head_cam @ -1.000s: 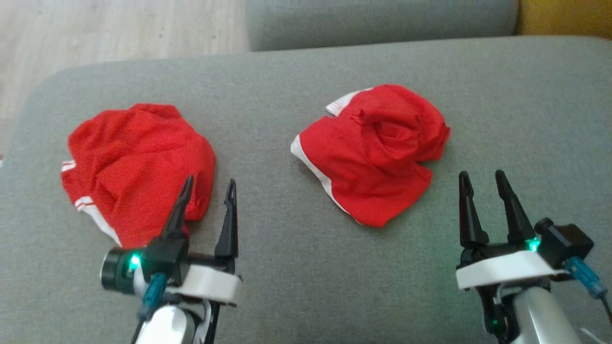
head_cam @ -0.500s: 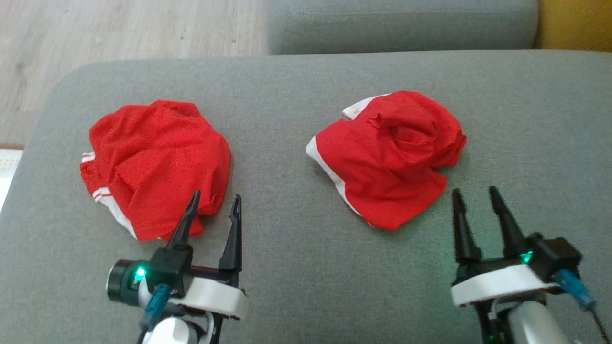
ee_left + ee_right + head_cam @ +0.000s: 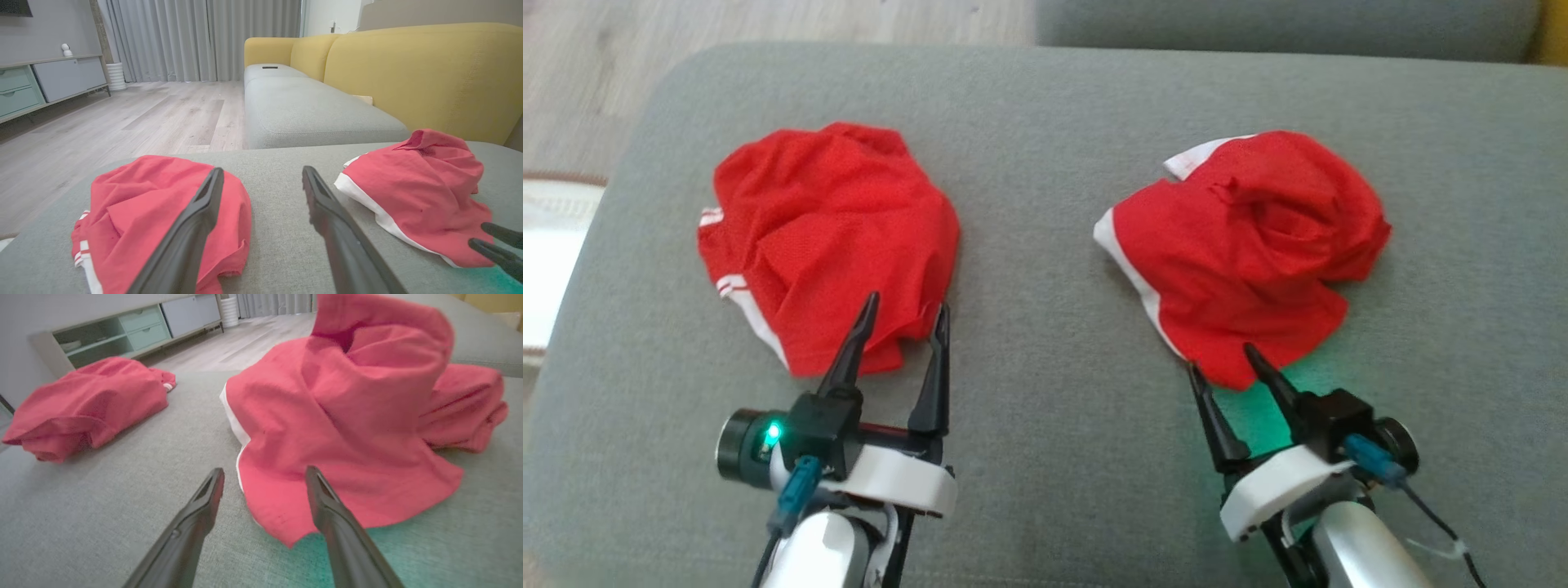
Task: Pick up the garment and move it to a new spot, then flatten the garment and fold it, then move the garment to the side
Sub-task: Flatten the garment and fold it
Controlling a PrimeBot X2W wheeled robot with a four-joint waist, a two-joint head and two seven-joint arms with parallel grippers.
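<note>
Both claws stood apart and empty on the sofa (image 3: pixel 1045 457): the right claw (image 3: pixel 1220 359) at the right garment's (image 3: pixel 1241 245) near corner, the left claw (image 3: pixel 908 302) at the left garment's (image 3: pixel 825 237) edge. A shallow pinch might catch one loose layer and slip.

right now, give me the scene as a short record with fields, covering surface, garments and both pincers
surface: grey cushion
left garment: red with white trim, crumpled, lying on the cushion
right garment: red with white trim, crumpled, apart from the left one
left pincer: open, empty, tips at the left garment's near edge
right pincer: open, empty, tips either side of the right garment's near corner
folding: not yet begun
</note>
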